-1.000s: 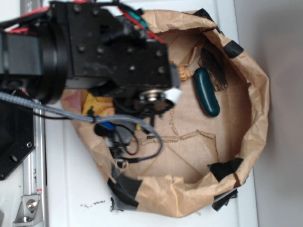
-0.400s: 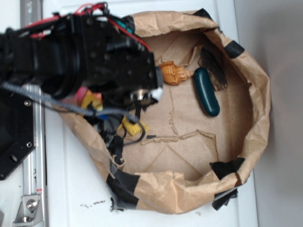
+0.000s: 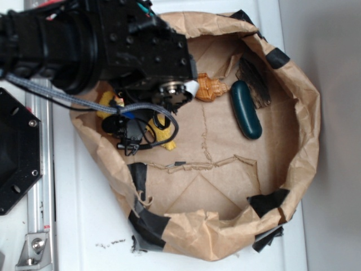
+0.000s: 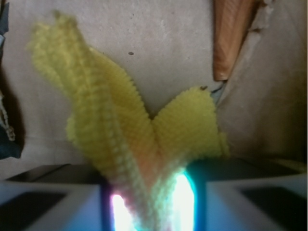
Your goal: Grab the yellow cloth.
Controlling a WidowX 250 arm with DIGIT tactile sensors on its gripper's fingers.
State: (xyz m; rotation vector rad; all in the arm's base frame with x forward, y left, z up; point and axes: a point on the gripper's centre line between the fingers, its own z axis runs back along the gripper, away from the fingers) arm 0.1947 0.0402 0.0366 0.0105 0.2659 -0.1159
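Exterior: the arm has shifted up toward the bag's (image 3: 304, 130) top-left since the earlier frames, uncovering more paper floor. The cloth (image 3: 161, 135) hangs below it, partly hidden by cables, with the shell (image 3: 210, 88) and a green object (image 3: 246, 110) well to its right.

Wrist: the hand (image 4: 154, 202) is clamped on the cloth (image 4: 120, 125), whose folds fan upward.

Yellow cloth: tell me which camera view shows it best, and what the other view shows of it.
The wrist view. There the yellow cloth takes up the middle and left of the frame, its ribbed folds bunched between the fingers of the gripper. In the exterior view only yellow patches show beneath the arm and cables, inside the paper bag.
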